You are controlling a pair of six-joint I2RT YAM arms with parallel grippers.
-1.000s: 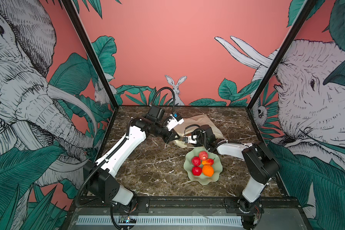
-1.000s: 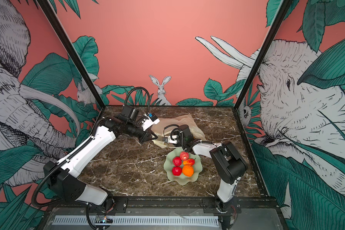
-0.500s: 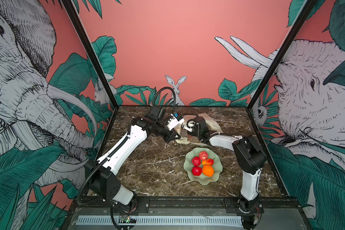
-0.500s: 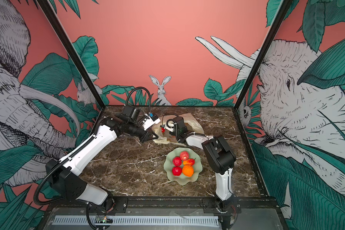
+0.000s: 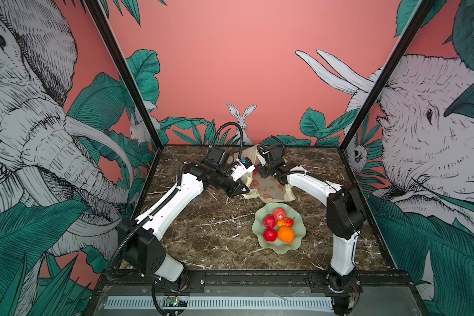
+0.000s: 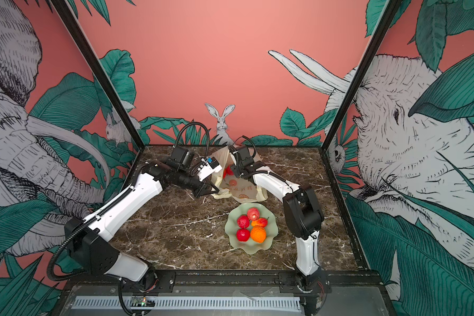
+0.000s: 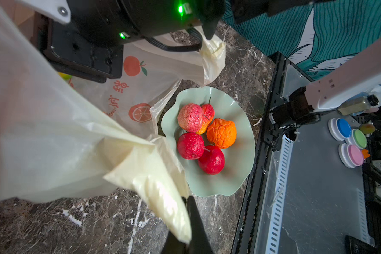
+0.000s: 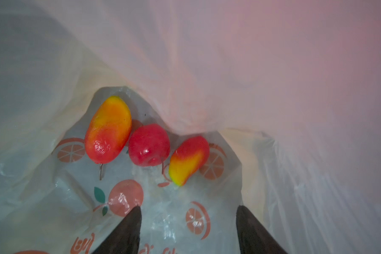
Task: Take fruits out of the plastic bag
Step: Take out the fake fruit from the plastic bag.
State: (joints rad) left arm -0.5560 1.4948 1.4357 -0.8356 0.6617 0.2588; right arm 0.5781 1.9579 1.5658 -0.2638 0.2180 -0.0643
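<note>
In both top views, the plastic bag (image 5: 268,188) lies at the far side of the table (image 5: 203,232), just behind the pale green dish (image 5: 298,240), in which five fruits (image 5: 270,234) are counted: three reddish, one orange, one red-yellow. In the left wrist view, the left gripper (image 7: 188,220) is closed on a fold of the bag's edge, apparently so that the mouth is lifted for the other arm. In the right wrist view, the right gripper (image 8: 188,228) is seen inside the bag with jaws apart and empty, and three more fruits are counted there, a red fruit (image 8: 149,145) between two red-yellow ones.
</note>
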